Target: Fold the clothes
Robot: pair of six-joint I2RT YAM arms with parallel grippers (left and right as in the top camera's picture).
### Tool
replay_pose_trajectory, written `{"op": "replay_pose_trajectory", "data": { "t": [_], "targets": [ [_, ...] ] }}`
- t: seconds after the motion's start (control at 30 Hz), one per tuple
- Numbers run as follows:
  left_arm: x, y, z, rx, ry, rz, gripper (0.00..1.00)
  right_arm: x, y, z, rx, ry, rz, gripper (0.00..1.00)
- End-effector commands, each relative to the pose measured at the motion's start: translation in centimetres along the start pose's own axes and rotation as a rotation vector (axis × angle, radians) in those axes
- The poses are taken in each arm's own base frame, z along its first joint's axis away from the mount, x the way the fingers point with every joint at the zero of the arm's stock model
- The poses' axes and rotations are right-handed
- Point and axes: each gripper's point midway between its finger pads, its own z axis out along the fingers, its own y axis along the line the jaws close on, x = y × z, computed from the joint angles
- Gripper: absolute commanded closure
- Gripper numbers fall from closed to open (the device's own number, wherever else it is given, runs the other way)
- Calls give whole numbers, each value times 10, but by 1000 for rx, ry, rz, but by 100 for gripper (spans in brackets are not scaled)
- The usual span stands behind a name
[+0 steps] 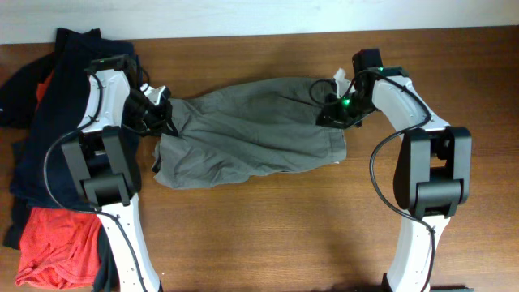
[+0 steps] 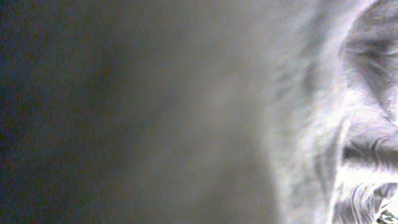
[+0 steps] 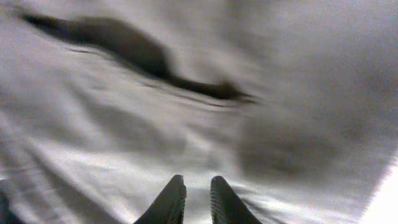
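Note:
The grey-olive shorts (image 1: 251, 130) lie spread across the middle of the wooden table, stretched between my two grippers. My left gripper (image 1: 162, 113) is at their left end, where the cloth bunches up against it. In the left wrist view blurred grey cloth (image 2: 311, 112) fills the picture and hides the fingers. My right gripper (image 1: 331, 112) is at the shorts' upper right end. In the right wrist view its fingertips (image 3: 198, 186) are almost together, just above the wrinkled cloth (image 3: 186, 112).
A large navy-blue garment (image 1: 49, 122) lies heaped along the table's left edge, behind my left arm. An orange-red garment (image 1: 57, 243) lies at the front left. Bare wood (image 1: 284, 227) shows in front of the shorts.

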Motion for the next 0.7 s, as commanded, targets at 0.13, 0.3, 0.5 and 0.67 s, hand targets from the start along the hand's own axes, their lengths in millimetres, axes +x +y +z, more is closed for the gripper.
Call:
{"op": "replay_pose_trajectory", "data": {
  "t": [0.13,0.3,0.5,0.67],
  "targets": [
    [-3,9,-7,-38,-6,18,99,-22,33,-38,-354,-87,-100,58],
    [-8,4,-21,-40,-30,29,99,-24,-1,-46,-294,-116,-78,67],
    [-9,3,-23,-41,-34,32,99,-12,-14,-32,-254,-82,-89,96],
    [-9,3,-23,-41,-35,32,99,-3,-26,-19,-225,-71,-104,96]
  ]
}}
